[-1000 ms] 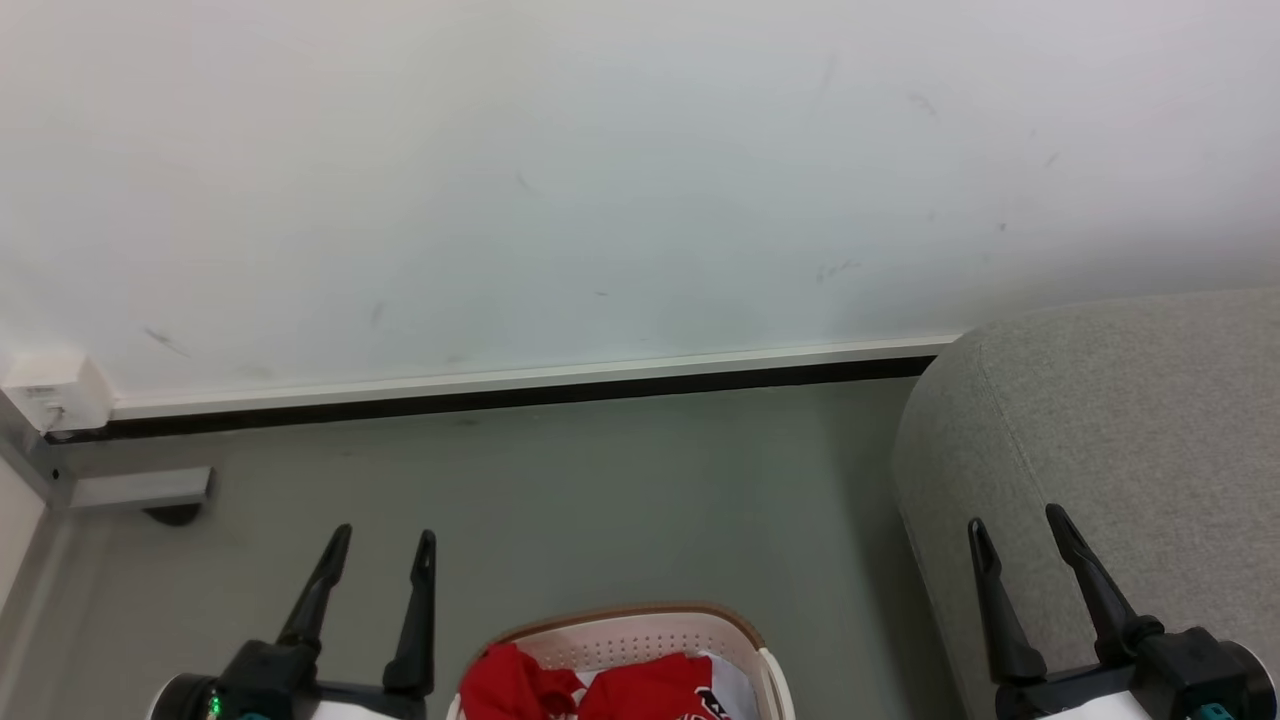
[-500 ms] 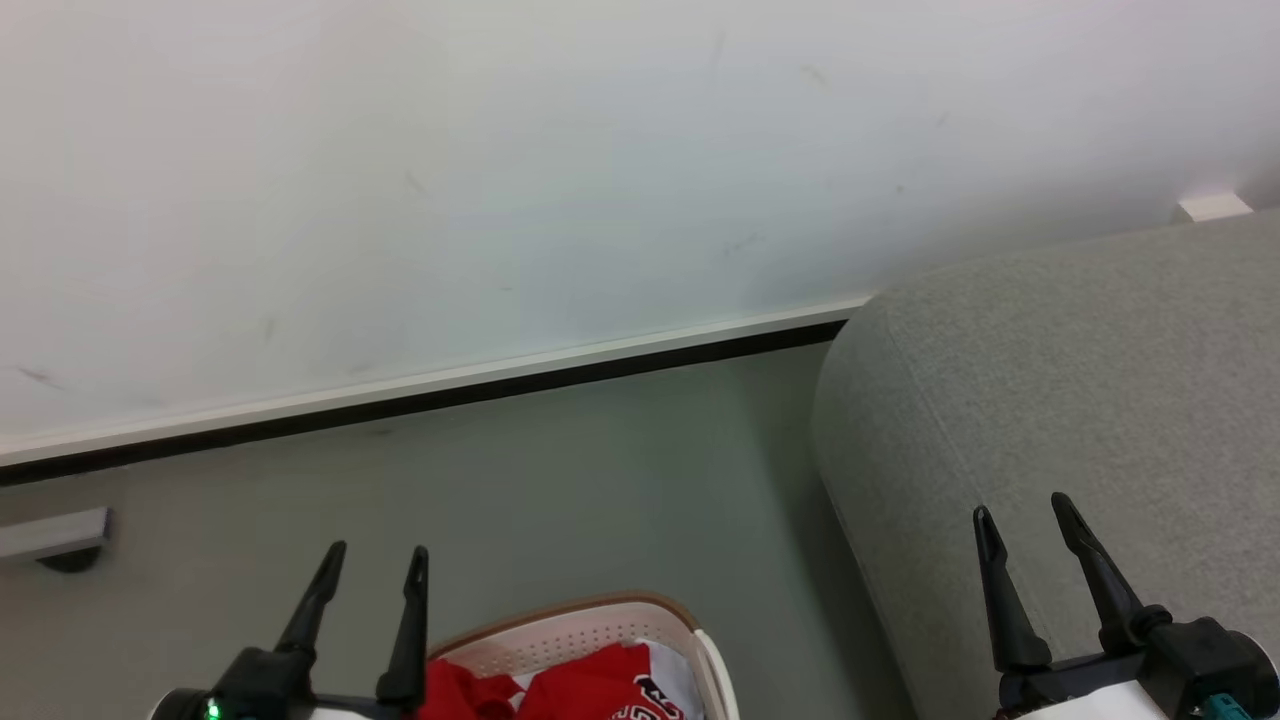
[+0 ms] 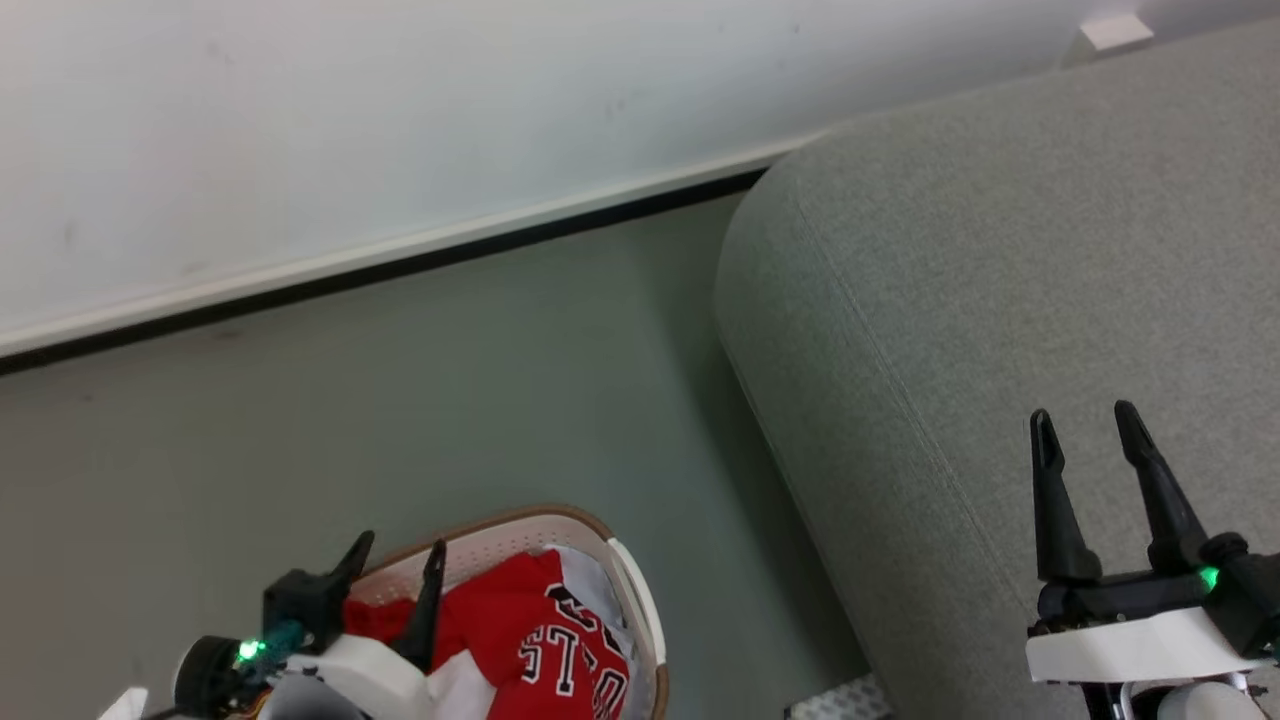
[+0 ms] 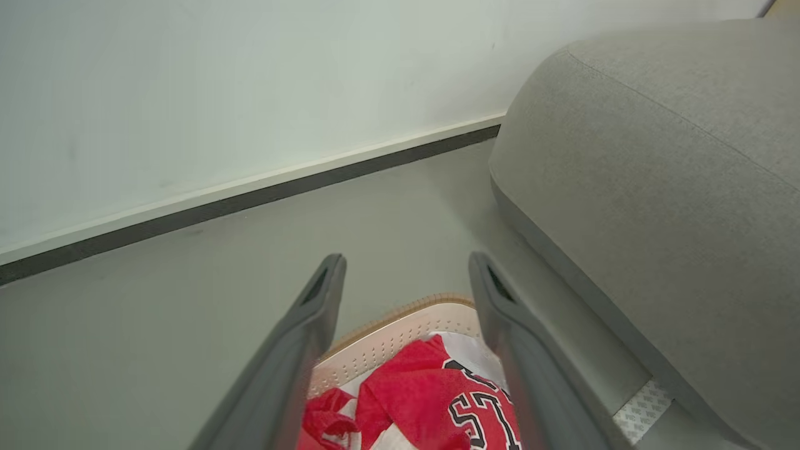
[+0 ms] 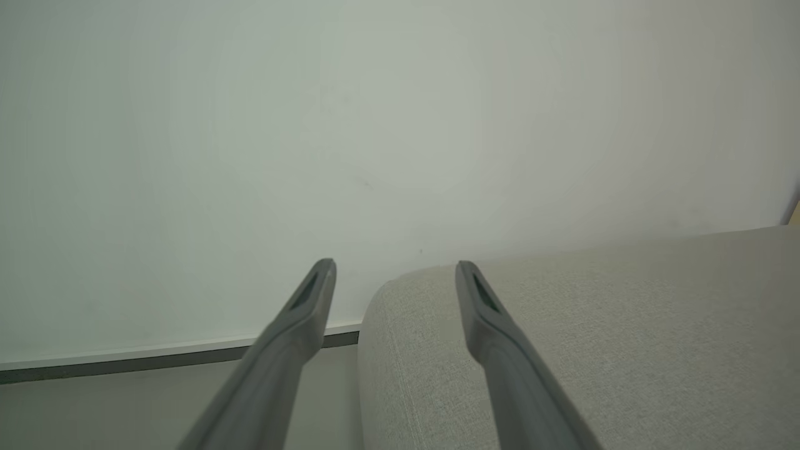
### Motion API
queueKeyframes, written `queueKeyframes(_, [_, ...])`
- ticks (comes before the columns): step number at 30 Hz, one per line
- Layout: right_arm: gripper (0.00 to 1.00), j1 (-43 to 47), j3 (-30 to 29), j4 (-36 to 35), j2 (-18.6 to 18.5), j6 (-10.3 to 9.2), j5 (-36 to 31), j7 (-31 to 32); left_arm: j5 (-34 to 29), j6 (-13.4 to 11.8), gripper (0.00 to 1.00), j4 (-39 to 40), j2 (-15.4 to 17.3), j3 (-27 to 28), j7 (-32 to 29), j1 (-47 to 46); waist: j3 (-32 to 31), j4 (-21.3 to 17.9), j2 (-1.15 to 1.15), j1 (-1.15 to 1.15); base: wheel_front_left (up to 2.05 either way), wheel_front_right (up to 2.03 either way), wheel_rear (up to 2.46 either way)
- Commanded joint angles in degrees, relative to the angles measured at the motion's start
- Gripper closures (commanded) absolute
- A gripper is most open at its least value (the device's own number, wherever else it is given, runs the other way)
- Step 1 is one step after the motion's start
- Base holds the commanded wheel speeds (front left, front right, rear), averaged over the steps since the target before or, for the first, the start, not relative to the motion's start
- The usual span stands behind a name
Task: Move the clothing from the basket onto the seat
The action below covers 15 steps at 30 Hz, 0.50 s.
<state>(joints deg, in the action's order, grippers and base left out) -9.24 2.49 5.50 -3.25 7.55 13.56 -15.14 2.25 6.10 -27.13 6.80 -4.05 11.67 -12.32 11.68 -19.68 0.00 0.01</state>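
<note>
— Down at the left, what's new?
— The camera has tipped lower, and the left gripper (image 3: 400, 545) has dipped over the laundry basket (image 3: 560, 515), jaws spread and empty. The red jersey (image 3: 520, 620) lies inside, so the pick looks ready to begin.
— Room to move?
— Bare floor (image 3: 400, 400) runs to the sofa seat (image 3: 1000, 280), whose rounded edge is close by. The right gripper (image 3: 1083, 412) hovers over it, jaws parted, holding nothing.
</note>
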Motion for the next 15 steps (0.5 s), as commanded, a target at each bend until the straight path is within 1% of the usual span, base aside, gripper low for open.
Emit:
queueKeyframes(1, [0.0,-1.39,-0.54,-0.45,0.25,-0.12,0.24,-0.01,0.57,0.34,0.0,-2.21,0.71,-0.54,-1.38,-1.76,4.94,-2.98,0.0,-0.01,0.0,0.0,0.0])
queueKeyframes(6, [0.0,-4.77,-1.33,-1.7,0.38,-0.12,1.41,-0.01,0.29,0.95,0.0,-11.45,2.12,-3.44,-6.28,-7.47,10.42,-4.95,0.0,-0.01,0.0,0.0,0.0])
queueKeyframes(7, [0.0,-4.77,-1.33,-1.7,0.38,-0.12,1.41,-0.01,0.29,0.95,0.0,-11.45,2.12,-3.44,-6.28,-7.47,10.42,-4.95,0.0,-0.01,0.0,0.0,0.0])
queueKeyframes(8, [0.0,-6.65,-1.31,-2.16,0.41,-0.12,1.19,-0.01,0.85,1.24,0.0,-14.84,2.6,-4.85,-8.07,-9.37,12.58,-5.8,0.0,-0.01,0.0,0.0,0.0])
queueKeyframes(9, [0.0,-7.88,-1.3,-2.56,0.4,-0.12,1.47,-0.02,0.77,1.29,0.0,-16.54,3.13,-5.8,-8.94,-10.38,13.82,-6.3,0.0,-0.01,0.0,0.0,0.0])
queueKeyframes(11, [0.0,-9.03,-1.48,-2.95,0.4,-0.12,1.92,-0.01,1.01,1.35,0.0,-18.06,3.66,-6.62,-9.55,-11.37,14.91,-6.75,0.0,-0.01,0.0,0.0,0.0])
queueKeyframes(12, [0.0,-11.07,-1.82,-3.69,0.42,-0.12,2.91,-0.01,1.58,1.37,0.0,-21.04,4.63,-8.7,-11.0,-13.11,17.22,-7.68,0.0,-0.01,0.0,0.0,0.0])
queueKeyframes(15, [0.0,-13.94,-2.39,-5.32,0.42,-0.12,4.9,-0.01,2.35,1.39,0.0,-24.42,6.24,-12.67,-12.78,-16.26,21.23,-8.89,0.0,-0.01,0.0,0.0,0.0])
